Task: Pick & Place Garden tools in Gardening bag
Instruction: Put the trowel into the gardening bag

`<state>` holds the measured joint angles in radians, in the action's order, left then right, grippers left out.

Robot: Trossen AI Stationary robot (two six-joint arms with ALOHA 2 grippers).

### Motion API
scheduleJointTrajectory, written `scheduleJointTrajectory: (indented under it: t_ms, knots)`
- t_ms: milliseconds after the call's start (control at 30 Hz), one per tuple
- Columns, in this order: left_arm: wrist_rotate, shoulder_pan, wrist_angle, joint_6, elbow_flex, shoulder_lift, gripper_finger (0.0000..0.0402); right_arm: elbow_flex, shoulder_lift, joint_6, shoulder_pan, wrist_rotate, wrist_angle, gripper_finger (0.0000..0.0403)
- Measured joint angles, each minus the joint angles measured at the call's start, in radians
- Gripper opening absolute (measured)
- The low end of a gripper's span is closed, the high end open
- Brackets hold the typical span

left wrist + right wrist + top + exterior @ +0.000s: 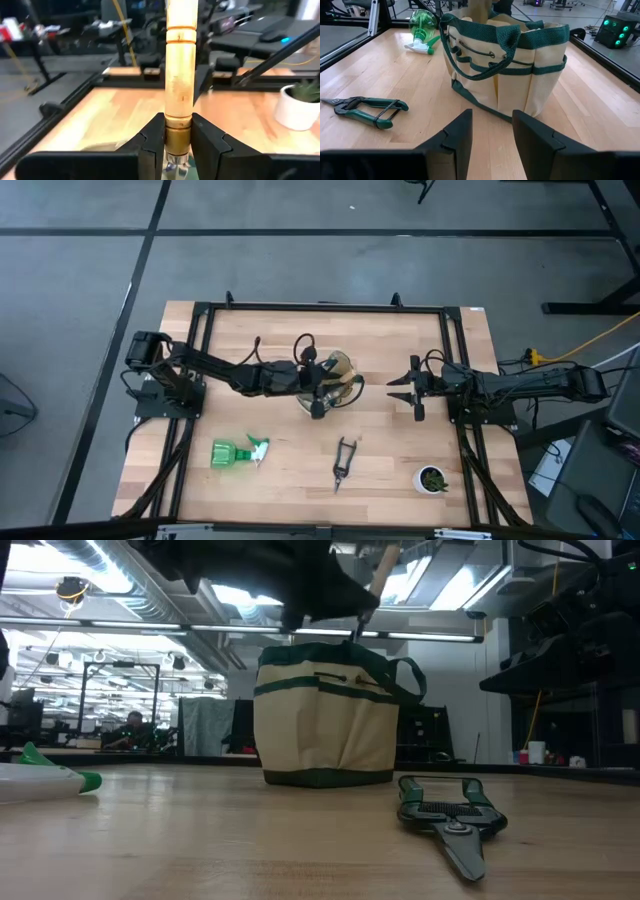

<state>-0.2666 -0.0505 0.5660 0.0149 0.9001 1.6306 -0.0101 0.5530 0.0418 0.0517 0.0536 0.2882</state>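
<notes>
Canvas, cream with dark green trim and handles, makes up the soft gardening bag (pixel 335 380) standing upright near the middle of the bench (pixel 280 340); the left gripper (pixel 318 402) hangs over the bag's mouth, its two dark fingers (pixel 150 145) clamped on the metal collar at the foot of a pale turned wooden handle (pixel 179 75), which stands upright between them; from the low view that handle (pixel 380 570) rises above the bag (pixel 325 720); the working end of this tool is hidden, so which tool it is cannot be told.

The right gripper (pixel 396 388) waits just beside the bag on the side toward the bench's right edge, jaws apart and holding nothing, pointed at the bag (pixel 510 65).

Black pruning shears with green grips (pixel 343 463) lie flat near the front edge, in front of the bag and apart from it; a green spray bottle with a white trigger (pixel 238 452) lies on its side toward the front left corner; a small white pot with a green plant (pixel 432 479) stands near the front right corner.
</notes>
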Motion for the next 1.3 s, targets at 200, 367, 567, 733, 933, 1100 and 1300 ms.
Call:
scheduleJointTrajectory:
  t_ms: [200, 367, 567, 733, 933, 1100, 1300]
  knots:
    - [-0.006, 0.002, -0.100, -0.077, 0.000, -0.001, 0.0068, 0.000, 0.000, 0.000, 0.000, 0.000, 0.000, 0.0144]
    - [-0.027, 0.002, -0.177, -0.134, 0.000, -0.001, 0.0068, 0.000, 0.000, 0.000, 0.000, 0.000, 0.000, 0.0144]
    - [-0.045, 0.002, -0.270, -0.218, 0.000, -0.001, 0.0068, 0.000, 0.000, 0.000, 0.000, 0.000, 0.000, 0.0144]
    - [-0.056, 0.002, -0.290, -0.239, 0.000, -0.001, 0.0068, 0.000, 0.000, 0.000, 0.000, 0.000, 0.000, 0.0144]
    - [-0.055, 0.015, -0.292, -0.239, 0.000, -0.002, 0.0068, 0.000, 0.000, 0.000, 0.000, 0.000, 0.000, 0.0144]
    - [-0.055, 0.034, -0.296, -0.241, 0.000, -0.002, 0.0069, 0.000, 0.000, 0.000, 0.000, 0.000, 0.000, 0.0144]
    - [-0.055, 0.054, -0.296, -0.241, 0.000, -0.002, 0.0092, 0.000, 0.000, 0.000, 0.000, 0.000, 0.000, 0.0144]
